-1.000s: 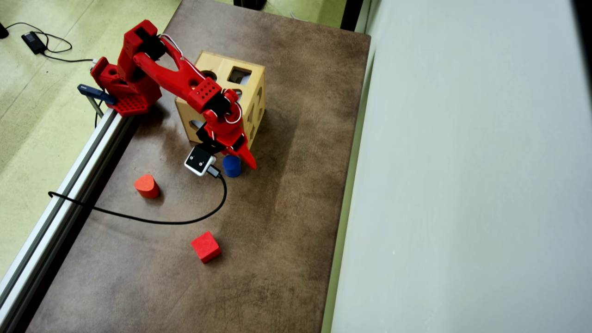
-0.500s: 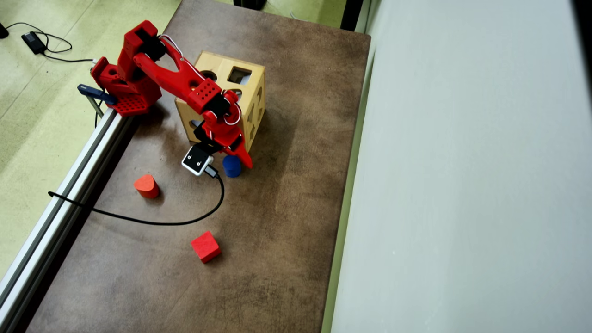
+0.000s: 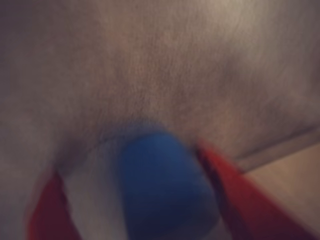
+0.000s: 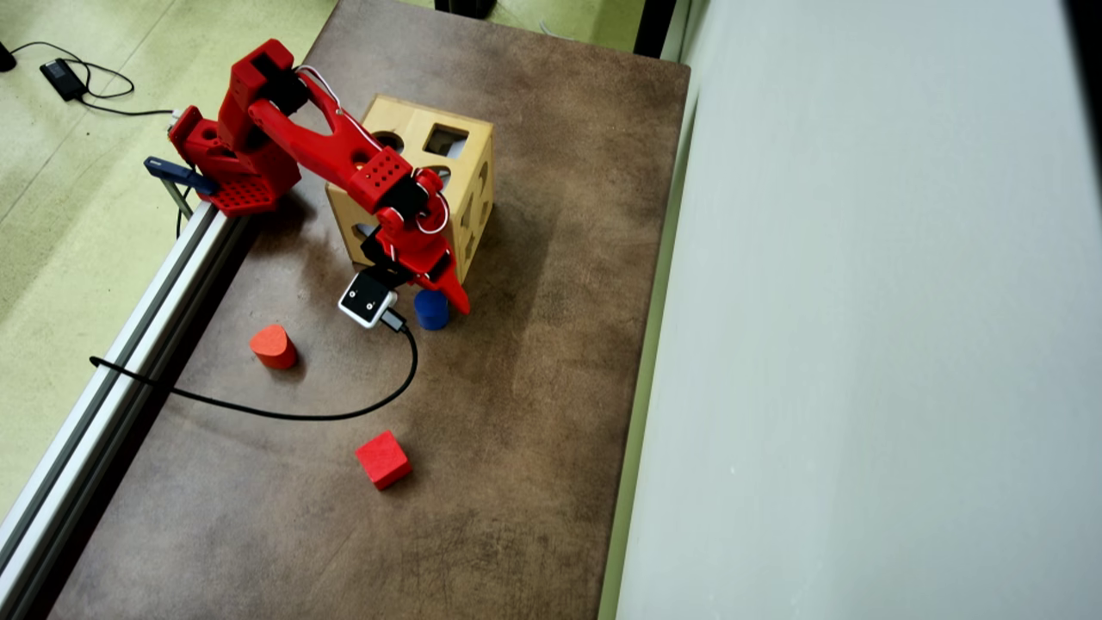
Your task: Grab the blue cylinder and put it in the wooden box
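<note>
The red arm [image 4: 327, 138] reaches from the worktop's [image 4: 516, 430] left edge over the box [image 4: 478, 185] and bends down. Its claw [image 4: 441, 303] is spread around the cylinder [image 4: 430, 312], which stands on the worktop just below the box.

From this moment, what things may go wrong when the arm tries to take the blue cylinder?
1. In the wrist view the blue cylinder sits nearer one red finger than the other, so the closing gripper may push or tip it instead of clamping it.
2. The wooden box stands just behind the gripper, so the lift may bump its wall.
3. The black cable curls beside the cylinder and might snag.
</note>
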